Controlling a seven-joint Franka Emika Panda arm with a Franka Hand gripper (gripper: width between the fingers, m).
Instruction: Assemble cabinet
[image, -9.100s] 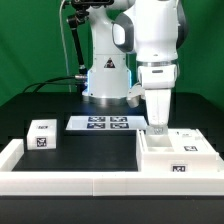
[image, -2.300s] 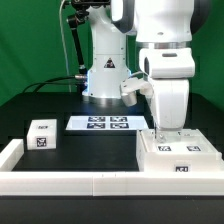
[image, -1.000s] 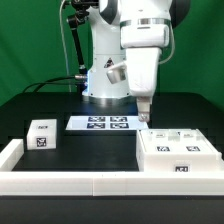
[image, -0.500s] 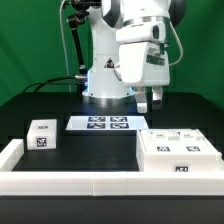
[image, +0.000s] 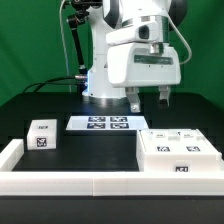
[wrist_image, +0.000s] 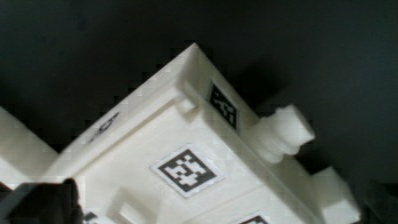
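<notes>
Starting at the gripper (image: 150, 98): hanging high over the table (image: 35, 108), jaws spread wide and pointing down, gripping nothing. Dropping the eye from there, slightly toward the exterior view's right and toward the camera, and landing on the cabinet body (image: 178, 152), lying flat and well apart from the jaws, with no contact anywhere. Reading its long axis as running across the exterior view, left to right, with tags showing on the top and the front face. Catching that same body in the wrist view, filling the picture at a slant, with a short stub (wrist_image: 285, 125) sticking out of one side.

Judging the coming move as turning on that offset: either coming down and across onto the body, or swinging away for the small block (image: 42, 134), sitting well apart at the exterior view's left. Passing the marker board (image: 100, 123) on the way, lying flat between the two and further back.

Finding plenty of bare black surface around the block. Finding tighter room at the body, with the low white rail (image: 70, 183) running just in front of it; touching or not, impossible to tell.
</notes>
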